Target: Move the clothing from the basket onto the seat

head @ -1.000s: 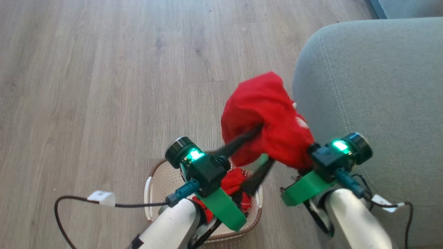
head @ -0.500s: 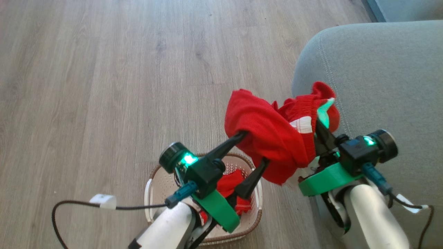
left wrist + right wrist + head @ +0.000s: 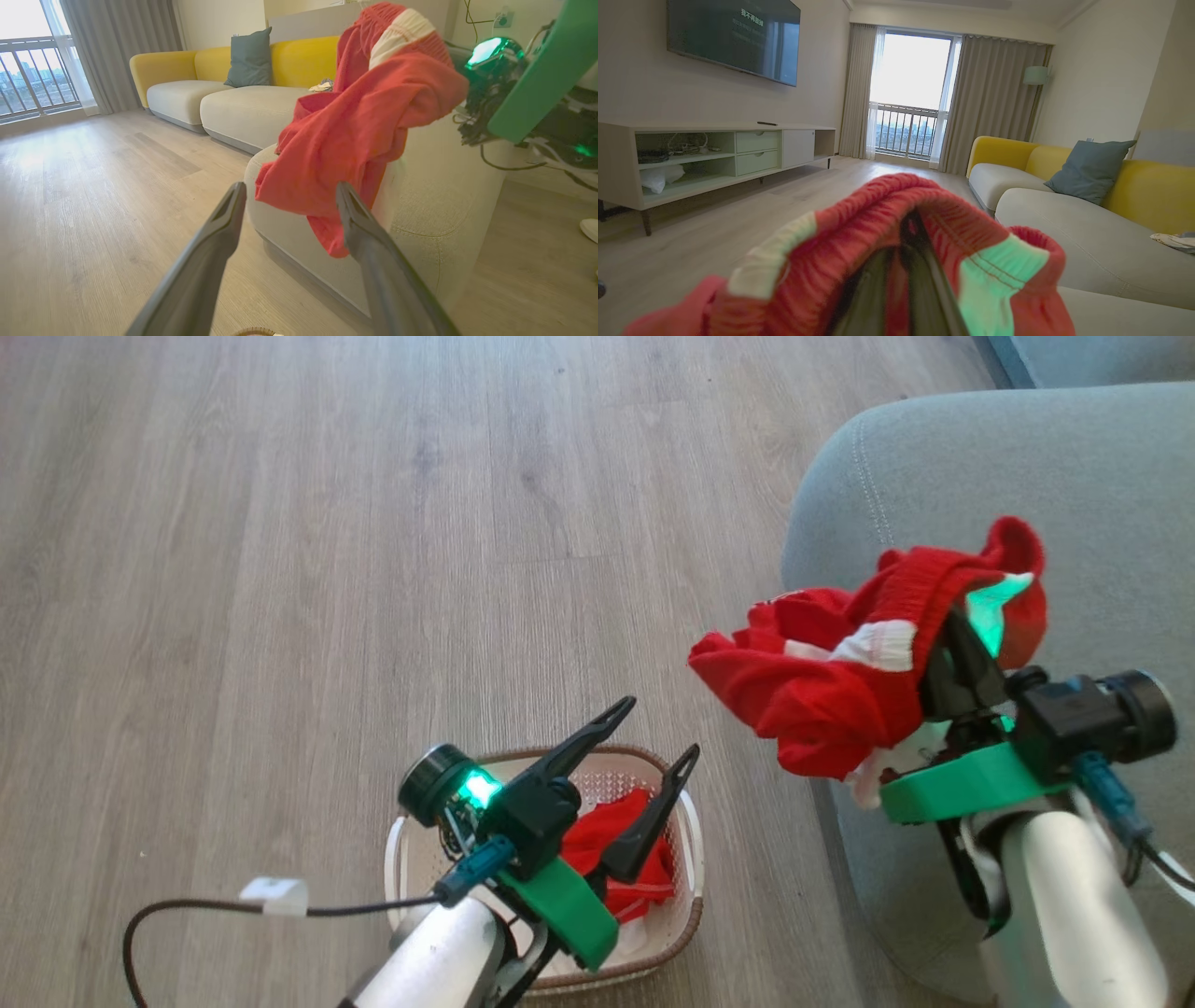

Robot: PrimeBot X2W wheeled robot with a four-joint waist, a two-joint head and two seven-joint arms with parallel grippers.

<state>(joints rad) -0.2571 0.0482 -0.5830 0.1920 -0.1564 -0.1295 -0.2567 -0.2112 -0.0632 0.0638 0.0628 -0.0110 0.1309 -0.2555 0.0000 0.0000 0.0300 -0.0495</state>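
Head view, with both wrist views. At 3 o'clock the right gripper (image 3: pixel 962 649) has its jaws clenched inside the elastic waistband (image 3: pixel 887 196) of a red garment (image 3: pixel 822 705) with white trim. Hooking the band keeps the cloth together as one bundle, which droops toward 9 o'clock past the rounded corner of the grey seat (image 3: pixel 1074 476). Whether the cloth touches the cushion cannot be told. It is not laid on top, so the carry probably has to go further toward 1 o'clock before release. At 6 o'clock the left gripper (image 3: pixel 659 728) grasps nothing. Its jaws are spread wide above the basket (image 3: pixel 693 896), apart from the garment, presumably to let the cloth travel freely. More red clothing (image 3: pixel 635 873) lies in the basket on the wooden floor (image 3: pixel 280 569), so the task is unfinished.
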